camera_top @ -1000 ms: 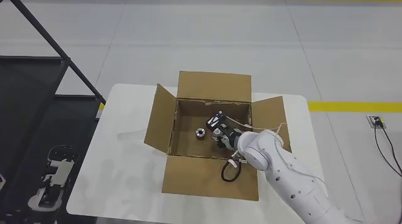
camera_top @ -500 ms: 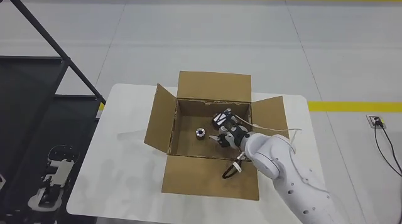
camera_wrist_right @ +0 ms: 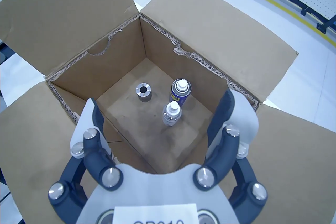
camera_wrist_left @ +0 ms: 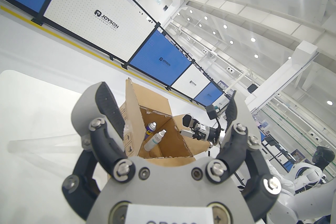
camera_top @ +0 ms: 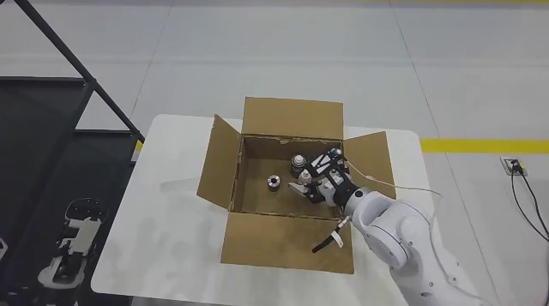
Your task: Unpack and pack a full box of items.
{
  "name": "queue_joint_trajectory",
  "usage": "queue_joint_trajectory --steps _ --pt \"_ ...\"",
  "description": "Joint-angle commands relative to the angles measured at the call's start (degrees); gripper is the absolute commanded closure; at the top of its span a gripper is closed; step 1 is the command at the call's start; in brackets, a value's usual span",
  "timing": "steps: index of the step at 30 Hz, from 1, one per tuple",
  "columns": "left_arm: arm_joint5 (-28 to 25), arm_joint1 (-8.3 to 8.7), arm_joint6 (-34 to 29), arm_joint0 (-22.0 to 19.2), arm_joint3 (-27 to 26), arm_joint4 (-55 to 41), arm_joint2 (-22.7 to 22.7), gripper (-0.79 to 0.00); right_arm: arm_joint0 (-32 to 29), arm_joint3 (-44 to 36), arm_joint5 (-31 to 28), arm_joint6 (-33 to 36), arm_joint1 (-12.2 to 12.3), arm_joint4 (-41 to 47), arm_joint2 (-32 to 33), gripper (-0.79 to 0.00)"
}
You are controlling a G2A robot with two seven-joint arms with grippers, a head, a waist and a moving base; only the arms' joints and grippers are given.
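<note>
We flag: the released right claw (camera_wrist_right: 160,97) may topple the blue spray can (camera_wrist_right: 180,92) when backing away from the clear plastic bottle (camera_wrist_right: 172,114) just beside it.

Plain brown cardboard box (camera_wrist_right: 78,12); blue-and-yellow spray can (camera_wrist_right: 179,95) capped white; clear plastic bottle (camera_wrist_right: 172,116) capped white; silver metal cylinder (camera_wrist_right: 143,91); white tabletop (camera_top: 171,220).
</note>
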Motion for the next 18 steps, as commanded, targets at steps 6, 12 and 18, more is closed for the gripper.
queue_joint_trajectory --steps 6,12,18 --pt "3.6 0.56 -5.1 -5.0 1.4 1.6 2.2 -0.785 0.4 2.2 0.0 -1.9 -0.2 6.5 2.5 -0.785" --pt "8.2 1.61 -16.2 -13.1 4.8 3.0 7.4 -0.785 -1.7 2.9 -2.4 -0.6 0.5 25.9 12.8 -0.785" --pt "11.9 2.31 -22.9 -21.3 9.2 6.9 13.5 -0.785 -7.0 4.4 -9.5 2.5 2.0 45.2 25.3 -0.785"
